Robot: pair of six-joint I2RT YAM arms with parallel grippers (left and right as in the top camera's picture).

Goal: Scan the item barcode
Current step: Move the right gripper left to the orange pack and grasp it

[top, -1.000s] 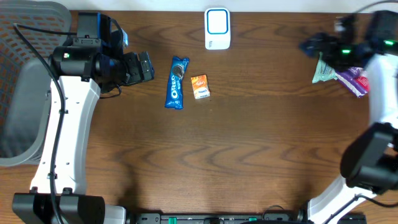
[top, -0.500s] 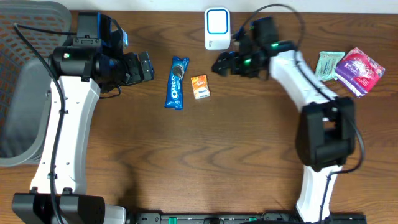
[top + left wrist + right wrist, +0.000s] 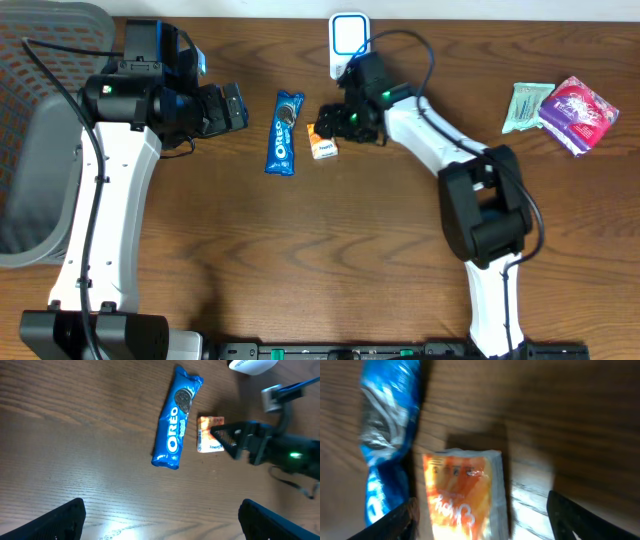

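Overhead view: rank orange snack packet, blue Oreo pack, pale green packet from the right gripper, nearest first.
1. Orange snack packet, right at the right gripper.
2. Blue Oreo pack, toward the left arm.
3. Pale green packet, far right side.

Left arm (image 3: pixel 100 200) stands along the left side, left tool (image 3: pixel 234 106) held far left, pointing right, jaws fully spread; right arm (image 3: pixel 440 140) reaches from near right to far centre, right tool (image 3: pixel 328 118) pointing left, jaws parted.

Even overhead light; glare on table (image 3: pixel 107 530); right wrist view blurred.
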